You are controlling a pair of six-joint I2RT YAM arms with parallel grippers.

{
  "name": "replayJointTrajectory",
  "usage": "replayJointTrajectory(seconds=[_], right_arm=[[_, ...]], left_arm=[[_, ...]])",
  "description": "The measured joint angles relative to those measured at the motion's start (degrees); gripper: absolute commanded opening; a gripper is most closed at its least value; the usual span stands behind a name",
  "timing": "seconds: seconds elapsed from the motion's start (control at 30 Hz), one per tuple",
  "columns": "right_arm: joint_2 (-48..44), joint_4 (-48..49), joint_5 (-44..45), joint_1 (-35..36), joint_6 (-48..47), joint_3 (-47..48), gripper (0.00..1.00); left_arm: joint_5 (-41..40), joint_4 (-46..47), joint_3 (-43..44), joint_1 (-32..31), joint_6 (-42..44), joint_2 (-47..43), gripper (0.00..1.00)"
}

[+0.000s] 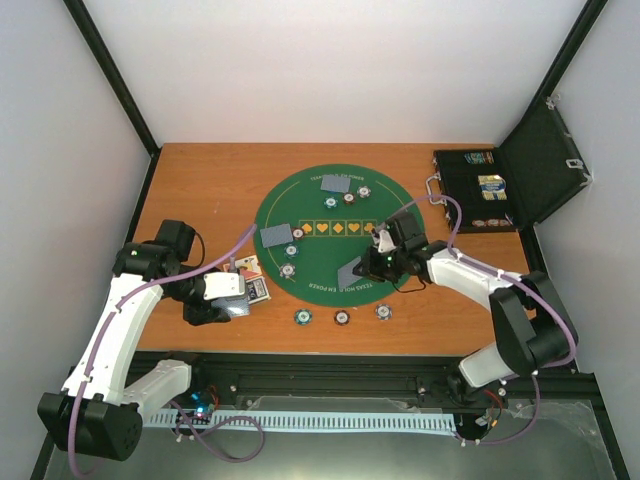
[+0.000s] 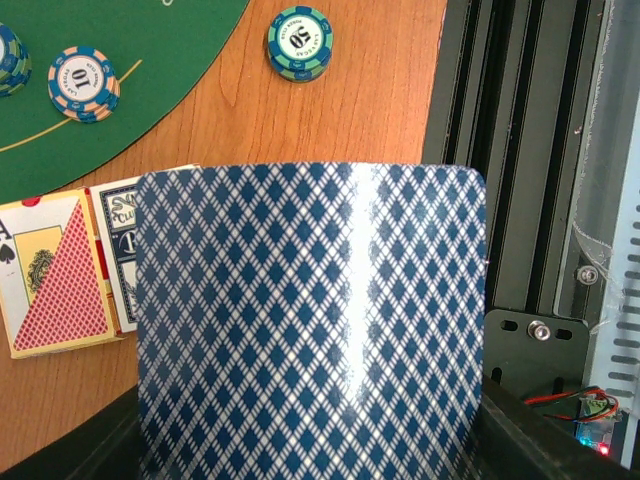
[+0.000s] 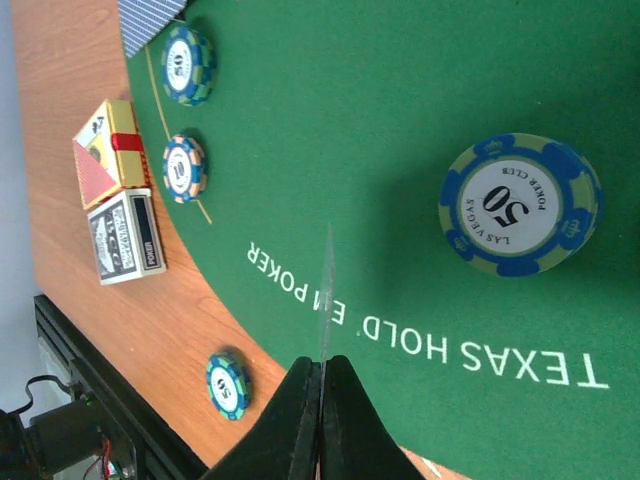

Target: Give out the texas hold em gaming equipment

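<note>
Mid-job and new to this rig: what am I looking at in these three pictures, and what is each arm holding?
Two white robot arms sit at a wooden table. The wide picture looks down from above; the other two come from wrist cameras. A green poker mat carries cards and chips; three more chips lie on bare wood, two card boxes beside the mat, an open black case far right. The left fingers hold a blue-backed deck of cards that fills their camera. The right fingers pinch a single card, edge-on, over the mat.
</note>
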Motion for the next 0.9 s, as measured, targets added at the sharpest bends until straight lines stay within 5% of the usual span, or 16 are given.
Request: replayJointTrajectory(seconds=[0.47, 0.6, 0.9], right_arm=[[7.8, 6.6, -4.3, 0.4, 1.9, -0.1, 0.04], [7.9, 7.1, -4.0, 0.5, 2.1, -0.4, 0.35], [5.6, -0.7, 2.1, 0.6, -1.2, -0.5, 0.51]], left_arm=[[-0.2, 0.0, 0.0, 0.0, 0.0, 0.0, 0.03], [-0.3, 0.0, 0.0, 0.0, 0.0, 0.0, 0.03], [-0.2, 0.0, 0.0, 0.0, 0.0, 0.0, 0.03]])
